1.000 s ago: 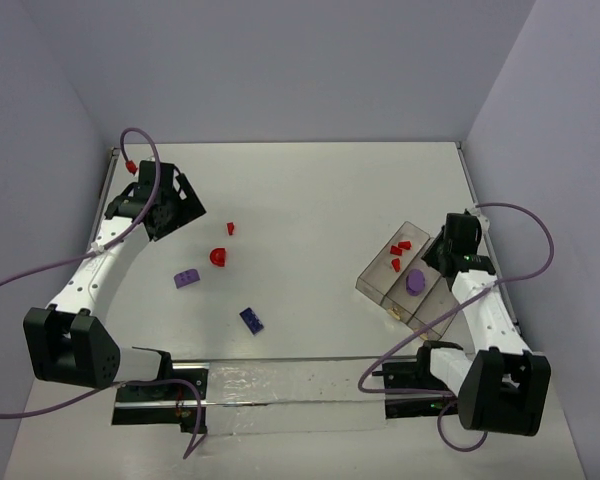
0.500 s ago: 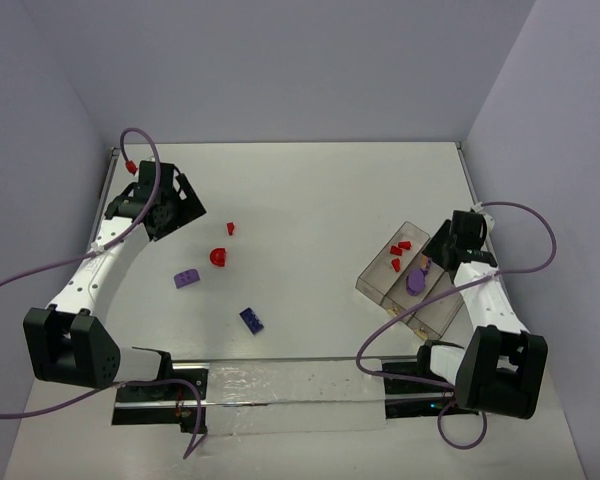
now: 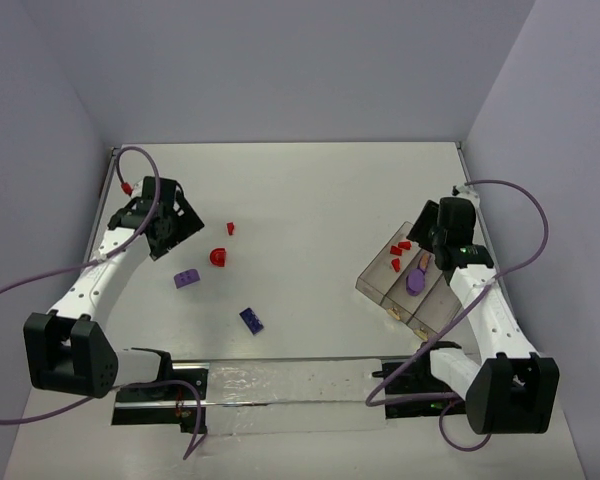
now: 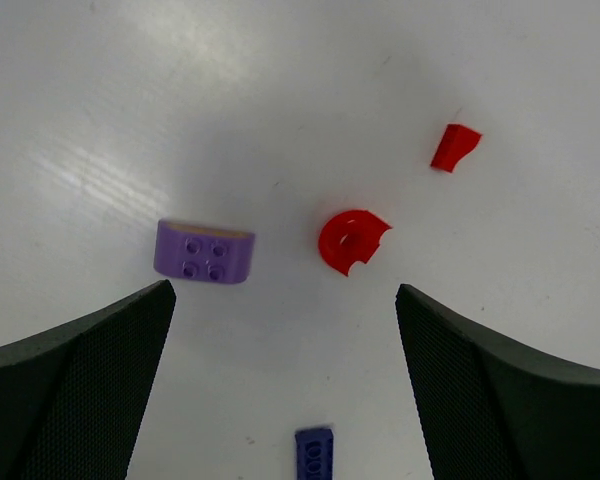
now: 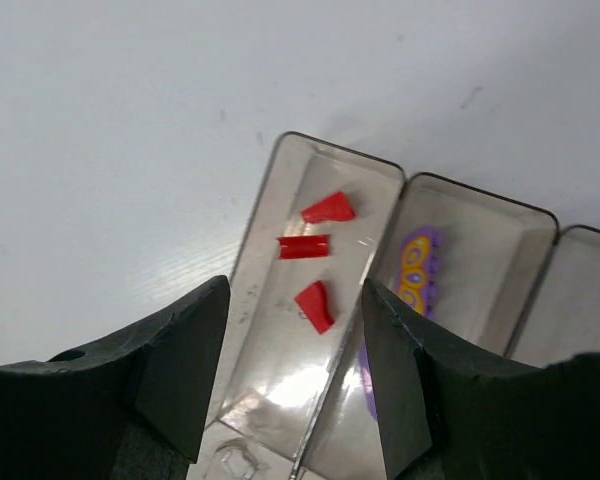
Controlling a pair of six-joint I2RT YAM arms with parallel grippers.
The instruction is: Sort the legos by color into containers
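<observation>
L gripper [image 4: 282,300]: jaws wide apart, empty, above the loose bricks. R gripper [image 5: 292,290]: jaws apart, nothing between, over the end compartment of the tray [image 3: 365,283] farthest from the arm bases.

Progress, judged approx. half done:
- Done: three small red pcs [image 5: 315,305] lie in that far end compartment. Two light purple pcs lie in the middle compartment. No brick can be made out in the end compartment nearest the bases.
- Left: four pcs on the table [image 3: 310,190], all well apart from the tray on the L arm's side: red half-disc [image 4: 352,241], tiny red pc [image 4: 454,147], light purple brick [image 4: 204,252], dark blue-violet brick [image 3: 251,320].

The blue-violet brick lies nearest the tray, the purple brick farthest.
</observation>
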